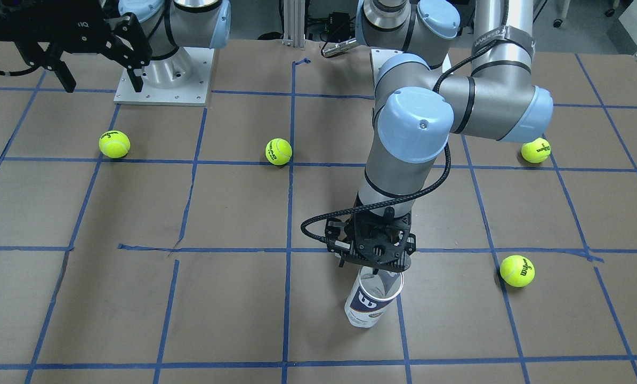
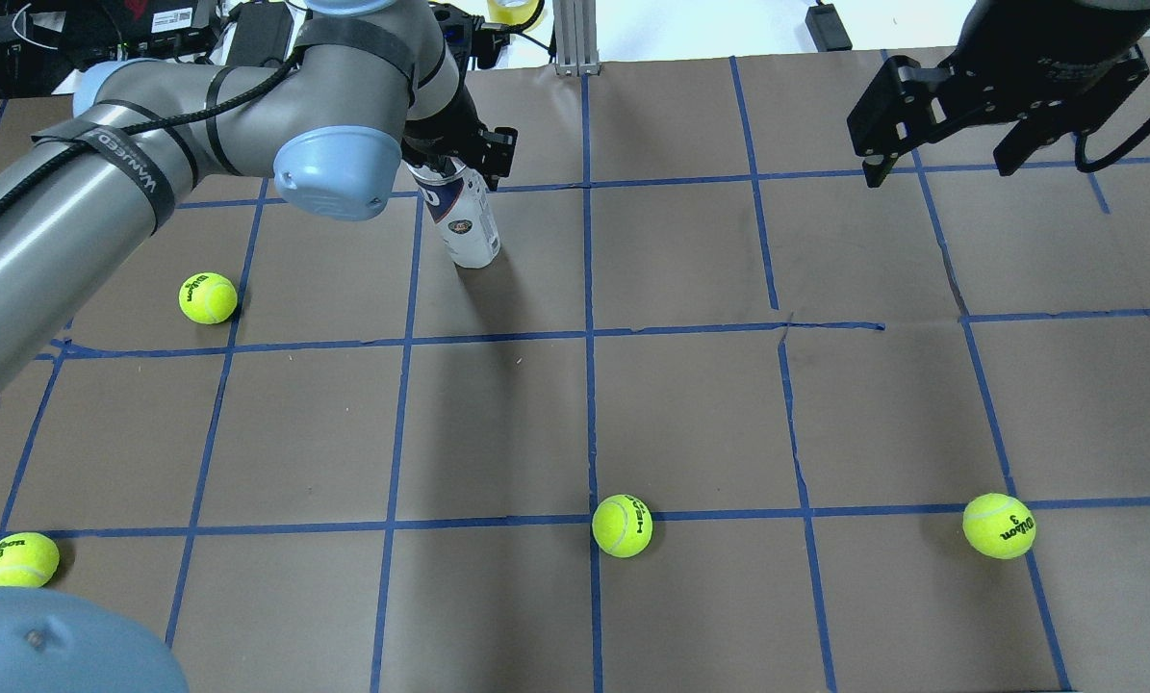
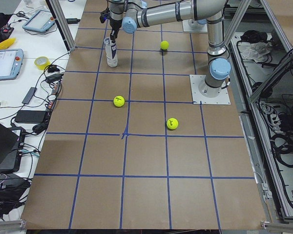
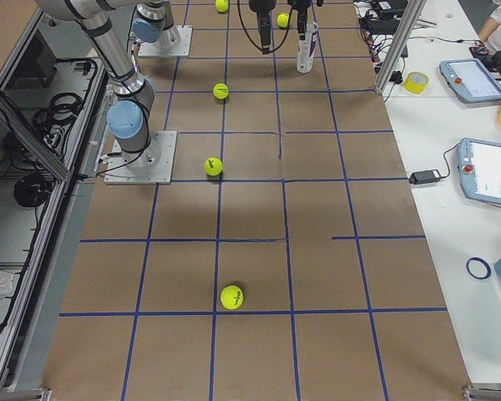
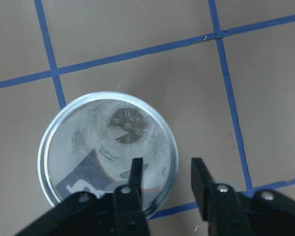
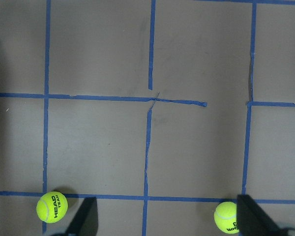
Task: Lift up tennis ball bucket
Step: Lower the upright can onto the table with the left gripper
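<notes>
The tennis ball bucket point(image 1: 371, 301) is a clear tube with a white and navy label. It stands upright and empty on the brown table, and also shows in the overhead view point(image 2: 467, 217). My left gripper point(image 1: 374, 269) points straight down onto its open top. In the left wrist view the gripper point(image 5: 164, 169) straddles the bucket's rim point(image 5: 174, 147), one finger inside the tube and one outside, with a gap between them. My right gripper point(image 2: 940, 144) hangs open and empty above the far right of the table.
Several yellow-green tennis balls lie loose on the table: one point(image 2: 208, 298) left of the bucket, one point(image 2: 19, 559) at the near left, one point(image 2: 622, 526) in the near middle and one point(image 2: 999, 526) at the near right. Blue tape lines grid the table.
</notes>
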Controlling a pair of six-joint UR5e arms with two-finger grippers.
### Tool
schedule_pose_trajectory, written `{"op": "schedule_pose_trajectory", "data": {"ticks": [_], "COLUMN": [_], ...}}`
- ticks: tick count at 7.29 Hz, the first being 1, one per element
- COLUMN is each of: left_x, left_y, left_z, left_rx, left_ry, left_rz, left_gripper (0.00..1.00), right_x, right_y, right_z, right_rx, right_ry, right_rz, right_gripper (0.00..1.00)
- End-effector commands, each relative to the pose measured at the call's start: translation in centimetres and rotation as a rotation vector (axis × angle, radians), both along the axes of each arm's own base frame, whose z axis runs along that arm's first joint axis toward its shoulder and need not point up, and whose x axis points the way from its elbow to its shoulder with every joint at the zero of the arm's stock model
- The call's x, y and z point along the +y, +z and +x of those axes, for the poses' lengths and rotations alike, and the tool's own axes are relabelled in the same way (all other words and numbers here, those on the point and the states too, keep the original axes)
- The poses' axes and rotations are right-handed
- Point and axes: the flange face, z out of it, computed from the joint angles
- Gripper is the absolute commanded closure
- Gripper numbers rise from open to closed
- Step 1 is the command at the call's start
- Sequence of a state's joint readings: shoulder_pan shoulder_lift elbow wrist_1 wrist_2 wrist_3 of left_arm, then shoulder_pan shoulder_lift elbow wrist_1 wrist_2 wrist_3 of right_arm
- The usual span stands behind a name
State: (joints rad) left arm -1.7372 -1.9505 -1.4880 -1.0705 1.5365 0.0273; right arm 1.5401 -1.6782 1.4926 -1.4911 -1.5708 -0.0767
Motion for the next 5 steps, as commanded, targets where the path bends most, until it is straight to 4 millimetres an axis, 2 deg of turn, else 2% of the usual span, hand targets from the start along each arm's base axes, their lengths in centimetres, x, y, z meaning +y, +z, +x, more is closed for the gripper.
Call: {"op": "schedule_pose_trajectory", "data": {"ticks": [1, 3, 4, 5], "left_x": [1.0, 2.8, 3.8, 4.0], "left_y": [5.3, 12.4, 14.2, 14.8], "left_z": [0.6, 2.4, 5.4, 10.5], "left_rx": [-0.009, -0.021, -0.026, -0.018], "left_ry": [0.010, 0.047, 0.094, 0.181], "left_rz": [0.040, 0.072, 0.112, 0.152], "left_gripper": [0.00, 0.00, 0.00, 0.00], "right_x": [0.0, 0.0, 0.0, 0.0], "right_y": [0.0, 0.0, 0.0, 0.0], "right_z": [0.0, 0.0, 0.0, 0.0], "right_rx": [0.000, 0.000, 0.000, 0.000], "right_ry": [0.000, 0.000, 0.000, 0.000], "right_rz": [0.002, 0.002, -0.003, -0.002], "right_gripper": [0.00, 0.00, 0.00, 0.00]}}
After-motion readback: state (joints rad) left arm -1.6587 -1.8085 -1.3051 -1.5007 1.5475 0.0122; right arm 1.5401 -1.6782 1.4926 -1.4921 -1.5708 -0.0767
